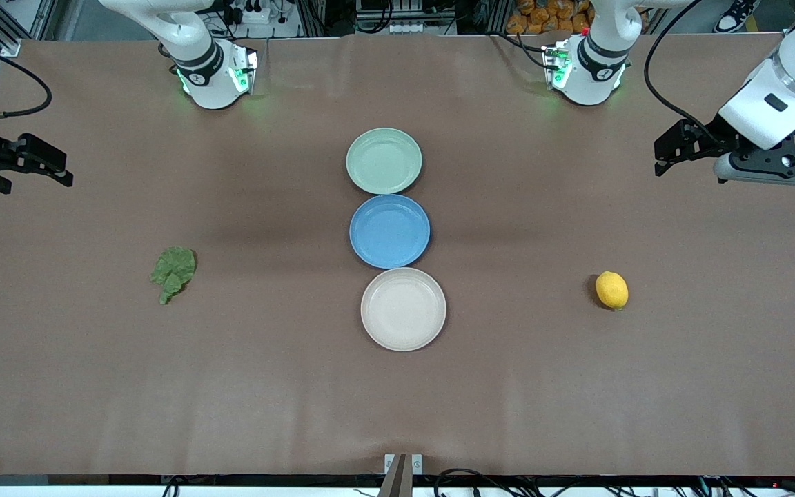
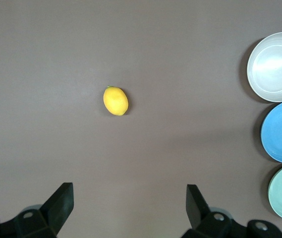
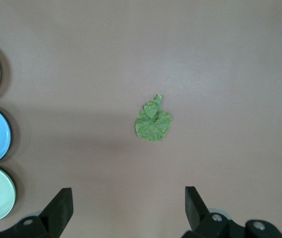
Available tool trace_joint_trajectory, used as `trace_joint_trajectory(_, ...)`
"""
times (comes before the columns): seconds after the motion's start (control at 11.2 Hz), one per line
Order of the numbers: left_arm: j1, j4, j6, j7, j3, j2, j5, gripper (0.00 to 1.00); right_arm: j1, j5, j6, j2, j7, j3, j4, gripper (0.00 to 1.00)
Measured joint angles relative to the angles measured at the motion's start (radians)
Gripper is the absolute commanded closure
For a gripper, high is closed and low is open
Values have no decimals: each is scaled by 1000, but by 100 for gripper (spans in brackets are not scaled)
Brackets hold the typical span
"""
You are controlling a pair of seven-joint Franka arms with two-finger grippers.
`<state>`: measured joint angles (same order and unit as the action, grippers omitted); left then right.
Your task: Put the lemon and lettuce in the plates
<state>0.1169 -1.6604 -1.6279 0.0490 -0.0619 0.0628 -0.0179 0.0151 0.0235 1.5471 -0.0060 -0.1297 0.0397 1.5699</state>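
The yellow lemon (image 1: 611,290) lies on the table toward the left arm's end; it also shows in the left wrist view (image 2: 115,100). The green lettuce (image 1: 174,272) lies toward the right arm's end and shows in the right wrist view (image 3: 152,123). The mint green plate (image 1: 384,161) and the beige plate (image 1: 403,308) sit mid-table, both empty. My left gripper (image 1: 663,155) hangs open and empty high over the table's left-arm end (image 2: 130,203). My right gripper (image 1: 59,169) hangs open and empty over the right-arm end (image 3: 129,206).
A blue plate (image 1: 389,230) sits between the mint and beige plates, touching both. The three plates form a line down the table's middle. Brown table covering lies all round.
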Motion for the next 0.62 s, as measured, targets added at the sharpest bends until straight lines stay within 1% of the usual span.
trace_joint_trajectory(0.36,0,3,0,-7,0,0,12,0,0,3,0,0,0,0,-4,0)
trace_joint_trajectory(0.62,0,3,0,-7,-1,-17,78,0,0,3,7,3,0,0,13,0)
